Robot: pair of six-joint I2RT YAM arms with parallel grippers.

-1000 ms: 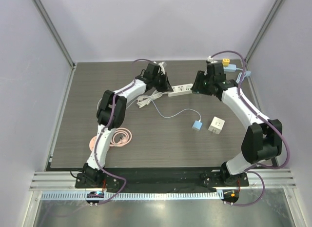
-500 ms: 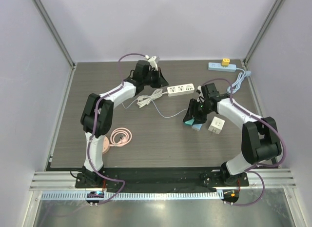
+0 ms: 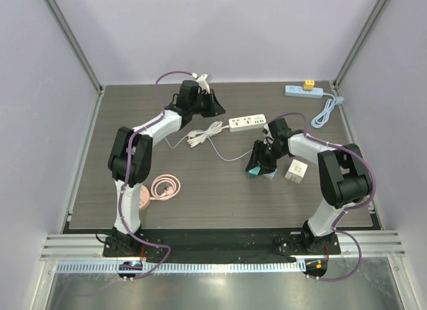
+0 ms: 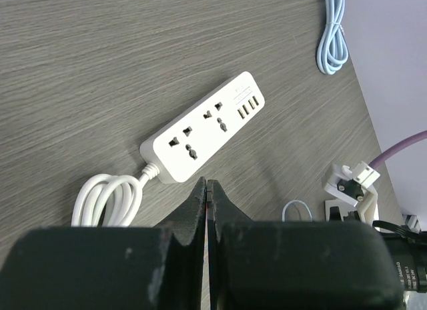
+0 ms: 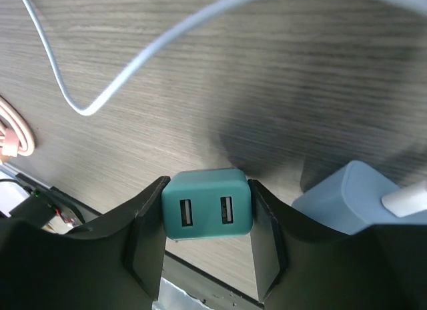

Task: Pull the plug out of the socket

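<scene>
Teal plastic sits clamped between the right fingers point(image 5: 147, 223): this is the plug point(image 5: 207, 207), gripped by its sides with its two USB ports facing the wrist camera. The right arm point(image 3: 313, 147) is folded in at the elbow, its forearm running leftward to the middle of the table point(image 3: 200, 210) and its wrist tipped down low over the wood. The plug is well apart from the white socket strip point(image 3: 247, 123), which lies flat farther back.

The left arm point(image 3: 157, 127) stretches to the back of the table with its wrist turned to the right. The left fingers point(image 4: 200, 193) are pressed together with nothing between them, near the strip's cord end, where a bundled white cord point(image 4: 110, 197) leaves it.

Just beside the plug lies a pale blue adapter point(image 5: 353, 197) with a thin white cable point(image 5: 67, 90) looping off it. A white charger cube point(image 3: 296, 170) lies near the right arm. A blue power strip point(image 3: 303, 90) sits at the back right, and a pink cable coil point(image 3: 165, 187) lies at the front left.
</scene>
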